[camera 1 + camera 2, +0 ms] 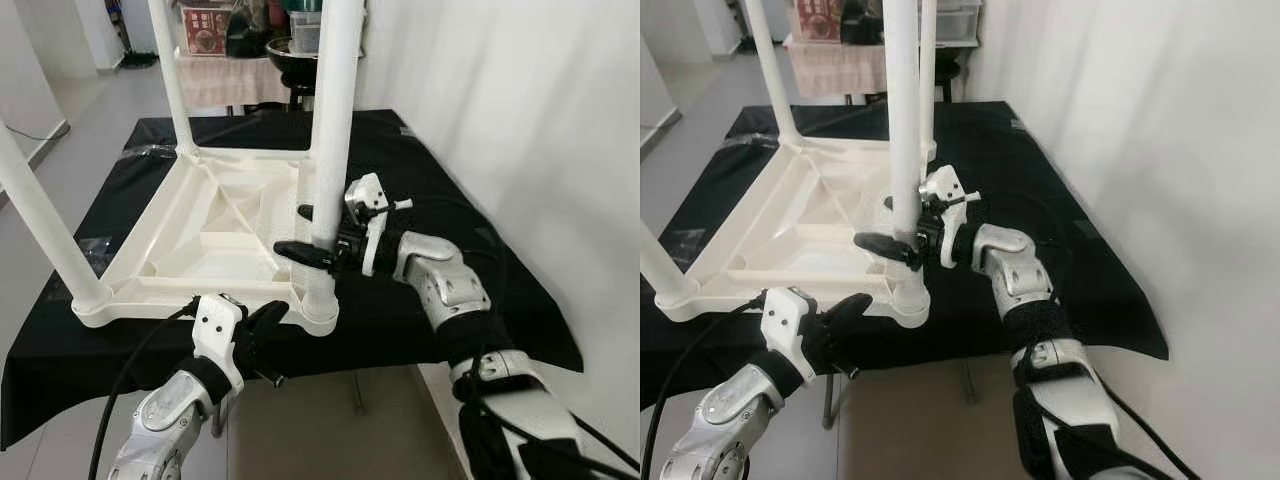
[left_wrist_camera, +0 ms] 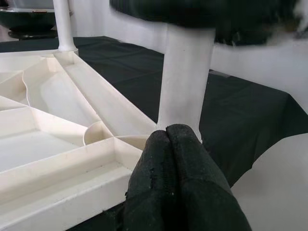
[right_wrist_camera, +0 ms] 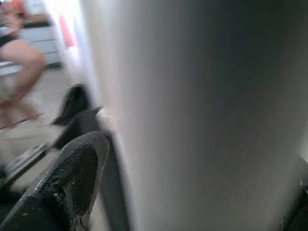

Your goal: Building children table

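A white plastic children's table (image 1: 200,240) lies upside down on a black-draped tabletop (image 1: 480,290), legs pointing up. My right gripper (image 1: 305,232) is shut on the near right leg (image 1: 330,120) a little above its socket, one black finger (image 3: 72,178) on each side of the leg. My left gripper (image 1: 268,320) is shut and holds nothing. It sits low at the front edge, its tips (image 2: 167,132) against the white rim just below that same corner. The near left leg (image 1: 45,230) and far left leg (image 1: 172,75) stand in their corners; a far right leg (image 1: 928,70) rises behind.
A white wall (image 1: 520,100) runs close along the right side. Behind the table stands a cloth-covered surface with a red box (image 1: 205,25) and a black bowl (image 1: 290,55). Grey floor (image 1: 90,110) opens to the left. A cable (image 1: 130,380) hangs from my left arm.
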You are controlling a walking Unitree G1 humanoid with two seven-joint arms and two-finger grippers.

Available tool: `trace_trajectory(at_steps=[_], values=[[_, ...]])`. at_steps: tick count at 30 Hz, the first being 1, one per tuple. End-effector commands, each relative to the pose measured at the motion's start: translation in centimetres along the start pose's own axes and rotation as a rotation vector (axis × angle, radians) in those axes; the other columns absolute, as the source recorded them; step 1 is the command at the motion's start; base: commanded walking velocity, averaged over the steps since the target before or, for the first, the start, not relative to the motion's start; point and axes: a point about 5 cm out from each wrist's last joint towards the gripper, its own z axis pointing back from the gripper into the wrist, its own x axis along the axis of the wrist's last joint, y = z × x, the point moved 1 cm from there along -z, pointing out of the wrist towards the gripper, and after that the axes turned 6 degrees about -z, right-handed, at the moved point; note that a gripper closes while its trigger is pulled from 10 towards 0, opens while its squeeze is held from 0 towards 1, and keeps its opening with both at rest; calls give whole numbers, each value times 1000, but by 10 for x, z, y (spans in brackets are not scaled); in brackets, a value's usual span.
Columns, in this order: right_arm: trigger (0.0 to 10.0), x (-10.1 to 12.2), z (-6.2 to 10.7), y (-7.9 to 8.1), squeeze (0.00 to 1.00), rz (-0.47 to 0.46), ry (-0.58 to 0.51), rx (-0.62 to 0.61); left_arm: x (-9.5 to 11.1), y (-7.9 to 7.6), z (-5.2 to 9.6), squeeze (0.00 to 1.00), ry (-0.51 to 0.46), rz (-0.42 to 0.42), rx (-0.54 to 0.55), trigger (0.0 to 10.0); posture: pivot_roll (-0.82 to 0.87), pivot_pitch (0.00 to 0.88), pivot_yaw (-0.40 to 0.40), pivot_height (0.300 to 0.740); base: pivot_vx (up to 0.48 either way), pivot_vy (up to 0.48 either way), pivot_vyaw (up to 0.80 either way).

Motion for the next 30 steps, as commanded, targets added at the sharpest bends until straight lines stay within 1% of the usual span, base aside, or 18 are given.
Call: trace_trajectory(at_steps=[1,5,6,9,13,15,16,18,19,21,23,24,25,26,29,30], values=[[10000,3,-1,0,0,8,42,63,-2,-2,3,0,10,-6,-5,10000,37,0,-52,740,0,0,0],[10000,5,-2,-1,0,-6,34,62,-1,-3,4,0,10,-7,-6,10000,38,0,-53,740,0,0,0],[0,7,-3,-3,0,-33,19,61,-1,-3,6,0,13,-8,-9,10000,55,0,-48,740,0,0,0],[0,9,-2,-5,0,-63,3,71,-1,-4,7,0,16,-8,-13,10000,55,0,-48,740,0,0,0],[0,3,11,-9,0,-93,8,91,0,-7,10,0,17,-4,-13,10000,61,0,-49,740,0,0,0],[0,1,13,-10,0,-94,12,92,0,-7,10,0,16,-2,-13,10000,61,0,-48,740,0,0,0],[0,-5,17,-11,0,-98,21,82,0,-7,10,0,15,-1,-13,10000,54,0,-45,740,0,0,0],[0,-5,17,-11,0,-98,21,82,0,-7,10,0,15,-1,-13,10000,54,0,-45,740,0,0,0],[0,-12,22,-12,0,-101,35,59,0,-7,10,0,15,0,-14,10000,49,0,-45,740,0,0,0],[0,-32,33,-16,0,-112,71,-42,0,-7,10,0,15,-3,-12,10000,43,0,-46,740,0,0,0],[0,-32,33,-16,0,-112,71,-42,0,-7,10,0,15,-3,-12,10000,43,0,-46,740,0,0,0],[0,-41,36,-17,0,-111,93,-97,1,-6,10,0,16,-7,-9,10000,42,0,-52,740,0,0,0],[0,-41,36,-17,0,-111,93,-97,1,-6,10,0,16,-7,-9,10000,42,0,-52,740,0,0,0],[0,-62,38,-15,0,-141,160,-232,1,-5,11,0,18,-14,-1,10000,47,0,-59,740,0,0,0],[0,-62,38,-15,0,-141,160,-232,1,-5,11,0,18,-14,-1,10000,47,0,-59,740,0,0,0],[0,-78,28,1,0,-191,156,-416,1,-3,13,0,22,-24,8,10000,48,2,-55,740,0,0,0]])
